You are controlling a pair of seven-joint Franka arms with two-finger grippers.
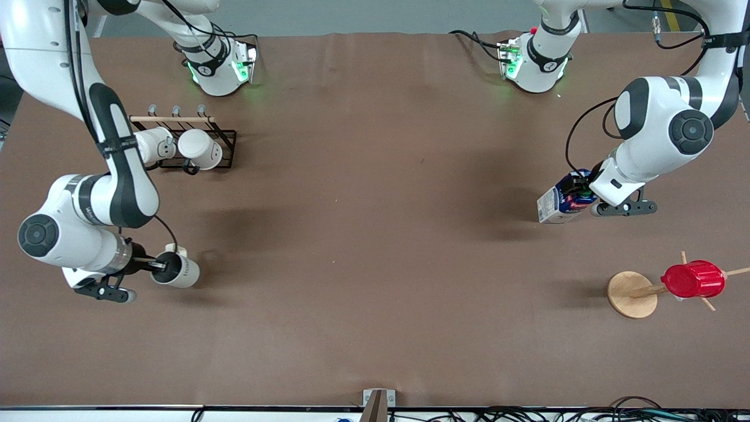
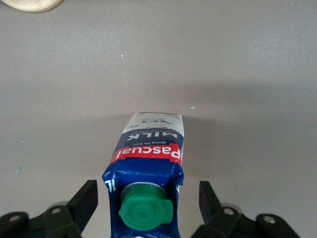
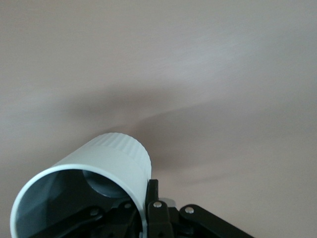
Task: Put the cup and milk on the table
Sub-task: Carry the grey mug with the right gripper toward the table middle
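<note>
The cup (image 1: 179, 271), off-white with a grey inside, is held upright low down near the brown table (image 1: 375, 234) at the right arm's end. My right gripper (image 1: 159, 265) is shut on its rim, one finger inside and one outside, as the right wrist view shows around the cup (image 3: 106, 161) and gripper (image 3: 147, 194). I cannot tell whether the cup touches the table. The milk (image 1: 561, 202), a blue and white carton with a red band and green cap, is at the left arm's end. My left gripper (image 1: 580, 196) is open around its top, with gaps on both sides of the milk (image 2: 148, 158).
A black wire rack (image 1: 227, 146) with two white mugs (image 1: 199, 149) stands toward the right arm's base. A round wooden disc stand (image 1: 630, 294) carrying a red ribbed cup (image 1: 693, 279) stands nearer to the front camera than the milk. The disc's edge shows in the left wrist view (image 2: 29, 4).
</note>
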